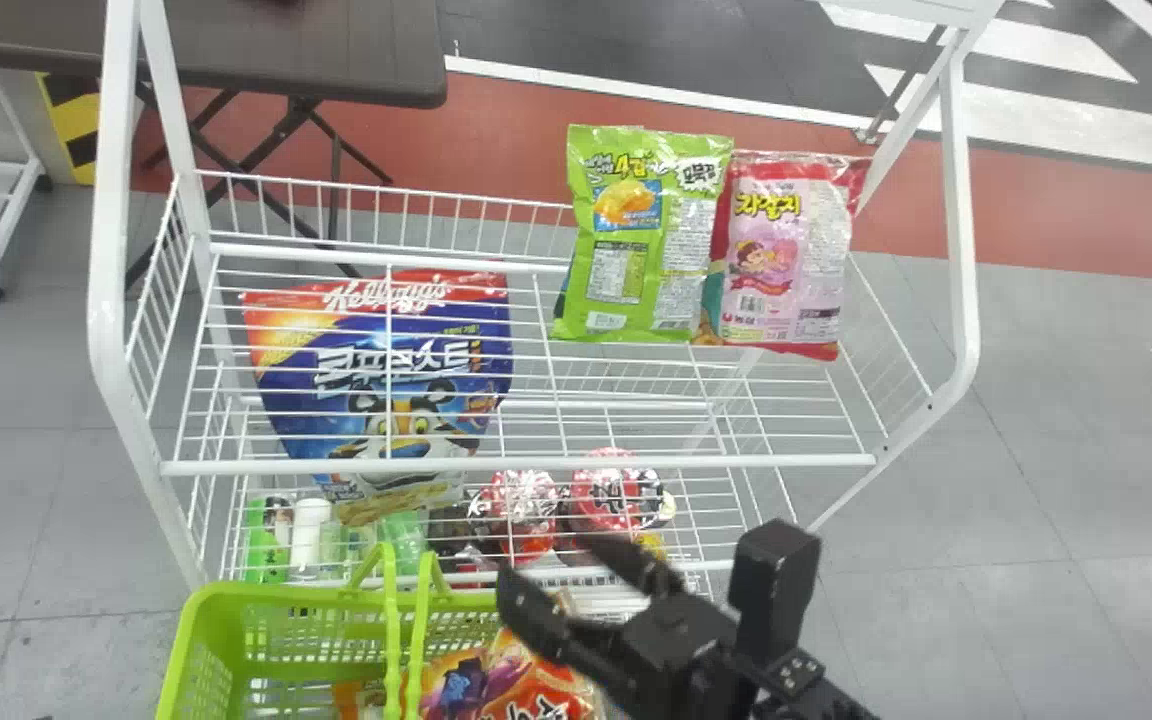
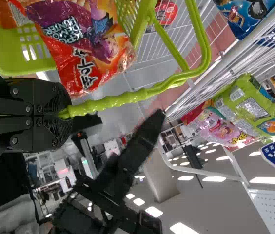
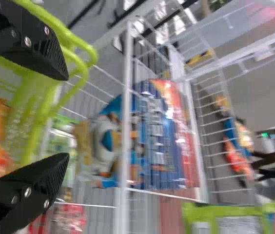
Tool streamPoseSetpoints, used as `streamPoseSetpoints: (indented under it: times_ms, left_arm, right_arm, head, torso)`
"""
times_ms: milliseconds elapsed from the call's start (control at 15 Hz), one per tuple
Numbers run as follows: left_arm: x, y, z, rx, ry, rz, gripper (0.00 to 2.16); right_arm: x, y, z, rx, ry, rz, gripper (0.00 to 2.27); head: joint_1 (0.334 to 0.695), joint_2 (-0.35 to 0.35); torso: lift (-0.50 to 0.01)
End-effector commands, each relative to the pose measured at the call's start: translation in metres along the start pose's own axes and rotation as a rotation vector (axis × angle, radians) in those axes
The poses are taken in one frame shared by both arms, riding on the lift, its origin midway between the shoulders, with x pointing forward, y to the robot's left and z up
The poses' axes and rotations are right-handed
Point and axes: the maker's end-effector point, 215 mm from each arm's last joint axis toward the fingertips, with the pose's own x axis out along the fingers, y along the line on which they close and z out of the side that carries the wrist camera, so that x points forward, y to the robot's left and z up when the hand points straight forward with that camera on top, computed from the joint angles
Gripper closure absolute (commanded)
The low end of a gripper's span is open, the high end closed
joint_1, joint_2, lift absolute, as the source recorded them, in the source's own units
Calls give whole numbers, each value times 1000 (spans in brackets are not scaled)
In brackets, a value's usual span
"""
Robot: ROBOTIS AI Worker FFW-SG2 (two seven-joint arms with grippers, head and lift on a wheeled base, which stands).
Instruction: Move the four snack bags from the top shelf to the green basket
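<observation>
On the right part of the top shelf, a green snack bag (image 1: 641, 235) and a pink snack bag (image 1: 786, 255) stand side by side. At the bottom of the head view, the green basket (image 1: 201, 650) holds a red-orange snack bag (image 1: 526, 685) and another orange bag (image 1: 351, 697). My right gripper (image 1: 548, 563) is over the basket's right part, below the shelf's front rail; in the right wrist view the right gripper (image 3: 68, 118) has nothing between its spread fingers. The left gripper (image 2: 64, 113) is closed around the basket's handle (image 2: 113, 100) in the left wrist view.
A blue cereal bag (image 1: 386, 370) shows behind the wires at the rack's left. Lower down are round red-lidded packs (image 1: 616, 495) and a white bottle (image 1: 309, 535). White posts (image 1: 108, 250) and a front rail (image 1: 536, 465) frame the rack; a brown table (image 1: 206, 45) stands behind.
</observation>
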Motion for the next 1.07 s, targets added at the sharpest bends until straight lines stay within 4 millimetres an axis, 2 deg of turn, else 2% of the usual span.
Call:
streamPoseSetpoints:
  times_ms: [0, 133, 333, 533, 667, 800, 933, 1000]
  left_arm:
    - [0, 0, -2, 0, 7, -1, 1666]
    - [1, -2, -2, 5, 13, -7, 1666]
    - [-1, -1, -3, 3, 17, -6, 1666]
    - [-2, 2, 0, 0, 19, -6, 1666]
    - [-4, 5, 0, 1, 24, -2, 1666]
    - [-5, 7, 2, 3, 25, 4, 1666]
    - [-7, 10, 3, -2, 25, 9, 1666]
    - [-6, 11, 3, -4, 23, 9, 1666]
  right_arm:
    - [20, -13, 63, -154, -167, -92, 53]
    - [54, -35, 83, -222, -209, -181, 53]
    - [99, -89, 121, -255, -295, -327, 73]
    - [120, -153, 144, -230, -311, -432, 87]
    - [133, -189, 152, -209, -299, -475, 90]
    - [141, -214, 154, -174, -282, -491, 90]
    - [156, -217, 157, -162, -267, -437, 140]
    - [164, -211, 160, -162, -261, -390, 326]
  head:
    - [695, -294]
    - [695, -297]
    - [695, -290]
    - [695, -302]
    - [695, -319]
    - [695, -347]
    - [695, -350]
    - [695, -350]
  torso:
    - [0]
    - [0]
    - [0]
    - [0]
    - [0]
    - [0]
    - [0]
    - [0]
